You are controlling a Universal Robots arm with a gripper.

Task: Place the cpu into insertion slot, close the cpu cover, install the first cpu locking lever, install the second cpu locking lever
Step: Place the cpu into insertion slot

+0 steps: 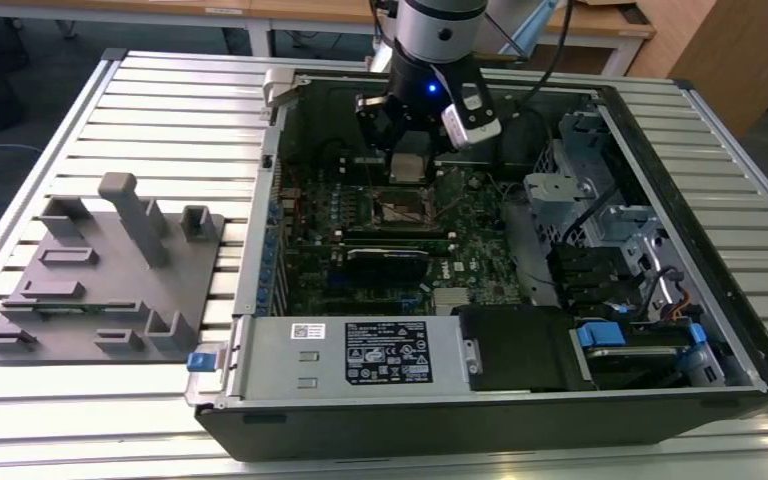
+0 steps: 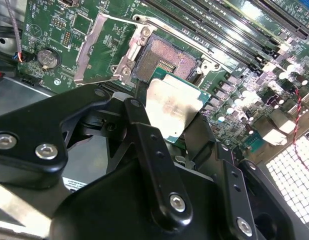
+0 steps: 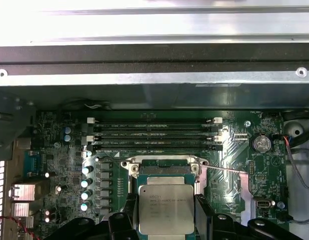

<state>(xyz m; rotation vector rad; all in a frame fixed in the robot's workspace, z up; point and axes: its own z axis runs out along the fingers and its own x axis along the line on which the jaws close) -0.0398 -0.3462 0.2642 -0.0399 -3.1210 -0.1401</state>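
Step one in hand: claw (image 2: 172,114) grasping cpu (image 2: 167,102); insertion slot (image 2: 162,60) uncovered just beyond its tips. Seating likely needs square alignment.

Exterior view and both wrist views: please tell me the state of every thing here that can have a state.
claw: shut on the cpu, gripping two opposite edges.
cpu: held in the claw, metal face showing, not yet in the insertion slot.
insertion slot: uncovered and empty.
cpu cover: swung open, away from the insertion slot.
computer case: lying on its side, with the inside exposed.
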